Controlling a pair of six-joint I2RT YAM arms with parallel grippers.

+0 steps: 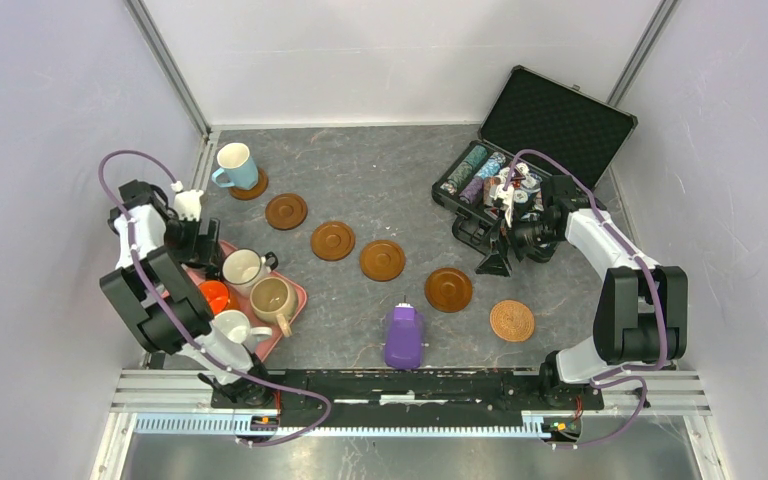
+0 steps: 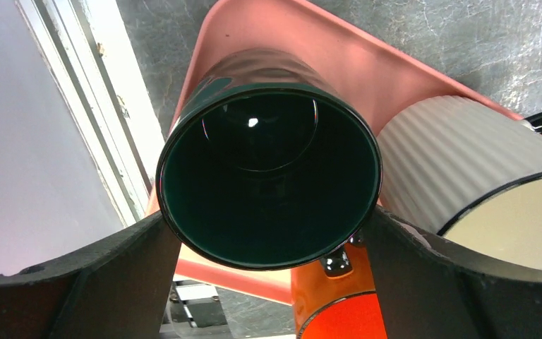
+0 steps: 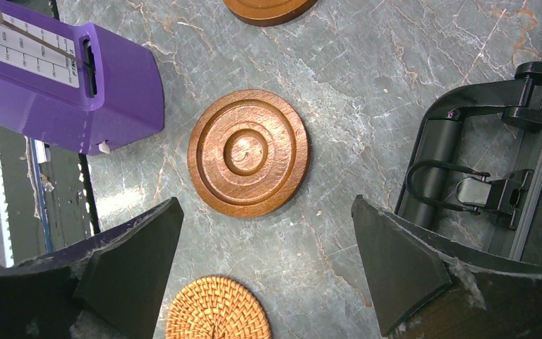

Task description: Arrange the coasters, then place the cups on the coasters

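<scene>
On the desk (image 1: 390, 170), the pink tray (image 2: 367, 63) at the left edge carries the dark green mug (image 2: 268, 176). It stands upright between the left jaws, which are fully spread and seem not to press it. The right jaws, spread and empty, point toward a wooden coaster (image 3: 248, 152).

The work surface is a grey marbled tabletop (image 1: 380, 180). Plain pale walls (image 1: 40, 100) enclose it on the left, right and far sides. Aluminium posts (image 1: 168, 65) rise at the far corners. An aluminium rail (image 1: 155, 383) runs along the near edge. Lighting is even and diffuse.
</scene>
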